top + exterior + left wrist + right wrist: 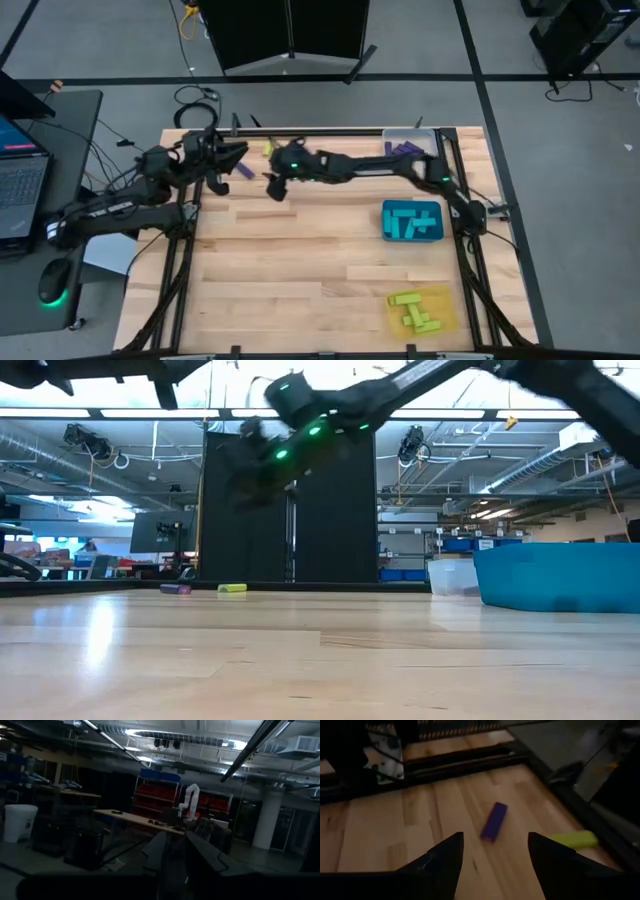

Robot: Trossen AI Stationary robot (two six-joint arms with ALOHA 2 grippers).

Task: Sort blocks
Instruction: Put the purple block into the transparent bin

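A dark purple block (494, 821) lies flat on the wooden table, just ahead of my right gripper (495, 837). That gripper is open and slants down over the table's far left part (272, 188). Beside the purple block lies a yellow-green block (572, 839), also seen in the high view (268, 150). The low view shows both resting on the tabletop, purple (175, 589) and yellow-green (232, 588). My left gripper (232, 155) is drawn back at the table's far left edge. It points up into the room, with a narrow gap between its fingers (176, 840) and nothing in it.
At the far right stands a clear tray (410, 145) with purple blocks. Nearer is a teal tray (385, 222) with cyan blocks, and near the front right a yellow tray (450, 312) with yellow-green blocks. A black frame rail (470, 757) runs along the table's far edge.
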